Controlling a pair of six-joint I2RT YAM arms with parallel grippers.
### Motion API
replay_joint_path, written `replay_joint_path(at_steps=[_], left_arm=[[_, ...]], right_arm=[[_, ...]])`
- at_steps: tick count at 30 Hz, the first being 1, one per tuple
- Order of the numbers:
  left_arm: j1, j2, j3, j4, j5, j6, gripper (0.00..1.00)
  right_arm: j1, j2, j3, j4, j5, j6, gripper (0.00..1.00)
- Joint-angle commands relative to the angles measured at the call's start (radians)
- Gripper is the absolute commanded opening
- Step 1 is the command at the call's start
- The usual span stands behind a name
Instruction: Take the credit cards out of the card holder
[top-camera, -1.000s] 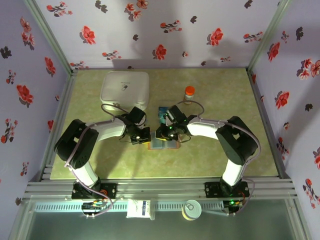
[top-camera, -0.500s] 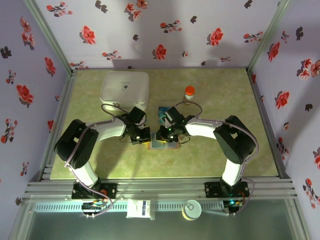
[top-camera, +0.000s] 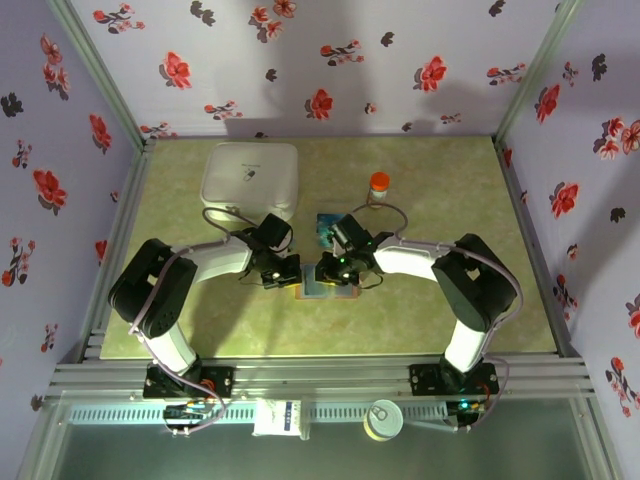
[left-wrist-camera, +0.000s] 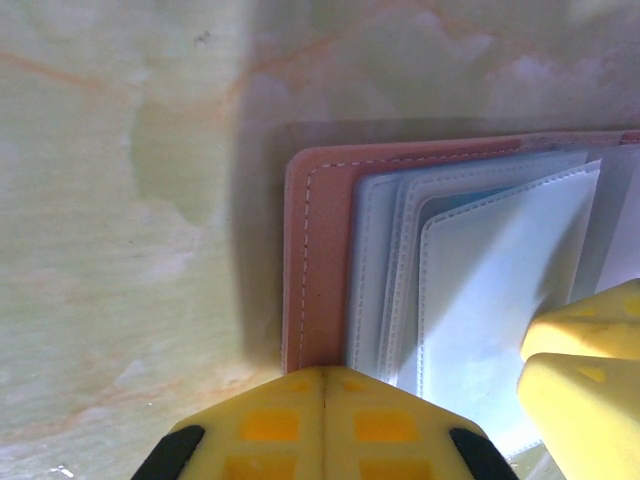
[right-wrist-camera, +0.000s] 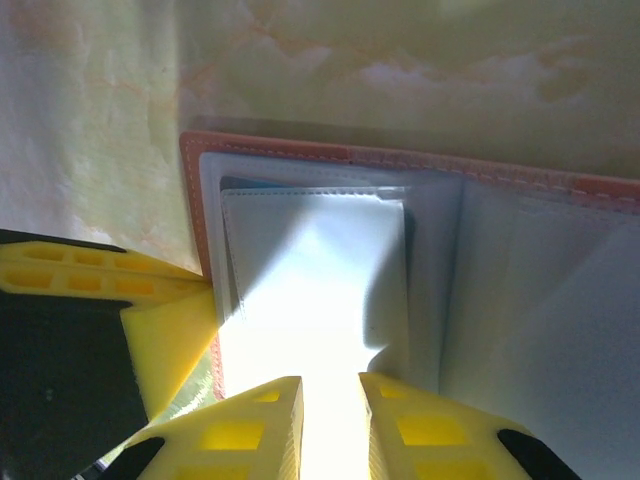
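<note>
Honestly, nearest the arm bases the card holder (left-wrist-camera: 318, 260) lay open on the table (top-camera: 450, 170), between both grippers. My left gripper (left-wrist-camera: 323, 385) had its pads pressed together at the leather edge. The right gripper (right-wrist-camera: 327, 390) had its fingers a narrow gap apart over a pale pocket, a teal card edge (right-wrist-camera: 300, 186) peeking out. Beyond sat a loose teal card (top-camera: 326, 228), then an orange-capped bottle (top-camera: 379, 186) and a white box (top-camera: 250, 178).
</note>
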Motion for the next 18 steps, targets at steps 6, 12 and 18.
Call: replay_joint_path(at_steps=[6,12,18], left_arm=[[0.008,-0.016,-0.014,-0.074,-0.059,0.026,0.0],[0.012,-0.041,0.0,-0.089,-0.059,0.024,0.0],[0.016,-0.077,0.029,-0.105,-0.05,0.012,0.0]], right_arm=[[-0.016,-0.012,-0.023,-0.009,0.001,-0.02,0.22],[-0.029,-0.016,-0.042,0.008,-0.016,-0.02,0.21],[-0.044,-0.021,-0.068,0.054,-0.047,-0.012,0.21]])
